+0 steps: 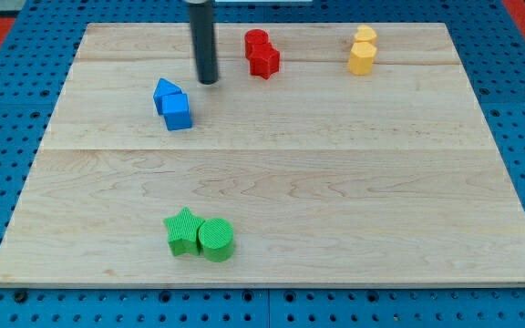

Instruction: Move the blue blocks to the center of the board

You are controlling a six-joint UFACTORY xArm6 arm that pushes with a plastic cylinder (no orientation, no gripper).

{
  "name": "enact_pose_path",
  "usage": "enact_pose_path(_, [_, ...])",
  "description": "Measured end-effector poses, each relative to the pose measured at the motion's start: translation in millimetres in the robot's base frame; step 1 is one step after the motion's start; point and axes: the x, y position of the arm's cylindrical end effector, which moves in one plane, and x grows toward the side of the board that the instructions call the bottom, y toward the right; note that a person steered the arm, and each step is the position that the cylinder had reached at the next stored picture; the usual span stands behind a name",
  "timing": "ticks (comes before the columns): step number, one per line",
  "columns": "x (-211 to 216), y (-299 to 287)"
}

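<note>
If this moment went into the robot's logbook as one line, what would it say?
my tip: up-right of blue pair, apart | blue blocks: upper left, touching, not yet centred

My tip (208, 80) is moving just over the wooden board (335, 182), near the two touching blue blocks (172, 104) at their two o'clock; red blocks (262, 53) lie at its two o'clock.

robot lab bench, wooden board (272, 182) on blue pegboard (7, 109), coloured test blocks
</note>
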Motion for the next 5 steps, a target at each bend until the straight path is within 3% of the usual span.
enact_pose_path(2, [1,-123])
enact_pose_path(3, [22,-125])
enact_pose_path(5, [40,-42])
